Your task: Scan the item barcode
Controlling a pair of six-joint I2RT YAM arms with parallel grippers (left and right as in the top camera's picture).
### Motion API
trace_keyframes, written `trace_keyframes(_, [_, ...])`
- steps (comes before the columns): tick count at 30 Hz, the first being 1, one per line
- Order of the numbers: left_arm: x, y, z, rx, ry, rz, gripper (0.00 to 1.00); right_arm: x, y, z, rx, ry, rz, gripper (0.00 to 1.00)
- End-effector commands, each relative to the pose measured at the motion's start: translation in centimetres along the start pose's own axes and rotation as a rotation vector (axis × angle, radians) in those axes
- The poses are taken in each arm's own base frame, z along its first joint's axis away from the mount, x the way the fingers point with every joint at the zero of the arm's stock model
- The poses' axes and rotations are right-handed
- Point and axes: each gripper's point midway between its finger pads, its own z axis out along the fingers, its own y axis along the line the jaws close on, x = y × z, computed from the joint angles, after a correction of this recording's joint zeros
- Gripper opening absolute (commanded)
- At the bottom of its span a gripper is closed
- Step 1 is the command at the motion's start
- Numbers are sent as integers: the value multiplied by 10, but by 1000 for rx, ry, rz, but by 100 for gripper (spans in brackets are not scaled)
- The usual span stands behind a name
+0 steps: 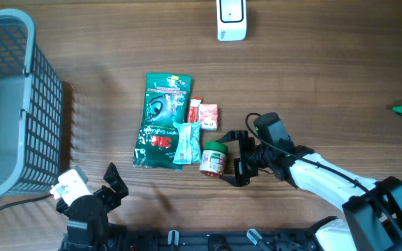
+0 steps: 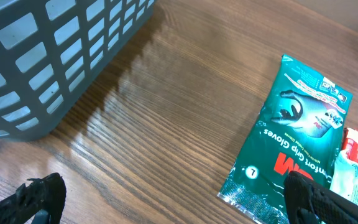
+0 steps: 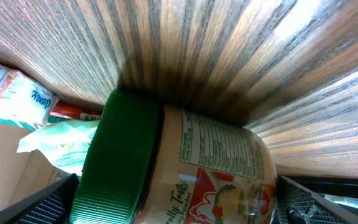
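Closing in on the item is the step in hand: the right gripper (image 1: 234, 159) sits low beside the green-lidded jar (image 1: 213, 158), which lies on its side near the middle of the desk (image 1: 313, 77), a little toward the near edge. The jar is at the right end of a cluster made up of a green glove packet (image 1: 160, 118) and some small sachets (image 1: 202, 113).

The right gripper's jaws are spread as wide as they go and have hold of nothing. In the right wrist view the jar fills the space ahead, with a finger (image 3: 42, 208) low on each side. Whether either finger touches the jar cannot be told.

The next move, as I judge it, is to ease forward until the jar's body sits squarely between the fingers, then shut on the body rather than the lid. The jar is round and on its side, so a nudge could roll it. After that it has to go up to the white device (image 1: 230, 19) at the far edge — likely the scanner — with the barcode side turned toward it.

The left gripper (image 2: 179, 210) hangs by the near left corner beside the grey basket (image 1: 44, 104) — jaws wide, empty.
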Motion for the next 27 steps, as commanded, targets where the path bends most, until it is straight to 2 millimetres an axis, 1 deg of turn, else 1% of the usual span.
trace_keyframes(1, [-1, 3, 1, -13, -11, -14, 100, -5, -4, 4, 9, -21, 1, 100])
trace_keyframes(3, [-1, 3, 1, -13, -11, -15, 100, -1, 2, 5, -17, -17, -105, 100])
trace_keyframes(5, [-1, 3, 1, -13, -11, -15, 100, -4, 17, 5, -77, -58, -315, 98])
trace_keyframes(7, [-1, 3, 1, -13, -11, -14, 100, -9, 25, 4, -103, -109, -478, 96])
trace_keyframes(8, [-1, 3, 1, -13, -11, -14, 100, -10, 26, 3, -104, -120, -534, 96])
trace_keyframes(9, [-1, 3, 1, -13, -11, -14, 100, -11, 27, 3, -104, -128, -574, 98])
trace_keyframes(14, [-1, 3, 1, -13, -11, -14, 100, -12, 26, 3, -83, -145, -867, 100])
trace_keyframes(17, [-1, 3, 1, -13, -11, -14, 100, -8, 32, 2, -97, -145, -880, 100])
trace_keyframes(20, [-1, 3, 1, -13, -11, -15, 100, 5, 48, -4, -128, -148, -956, 100])
trace_keyframes(24, [-1, 3, 1, -13, -11, -15, 100, 21, 64, -23, -130, -175, -977, 100])
trace_keyframes(25, [-1, 3, 1, -13, -11, -15, 100, 22, 66, -30, -120, -200, -958, 100])
trace_keyframes(26, [-1, 3, 1, -13, -11, -15, 100, 19, 66, -39, -98, -244, -895, 100])
trace_keyframes(27, [-1, 3, 1, -13, -11, -14, 100, 14, 61, -49, -69, -288, -775, 100])
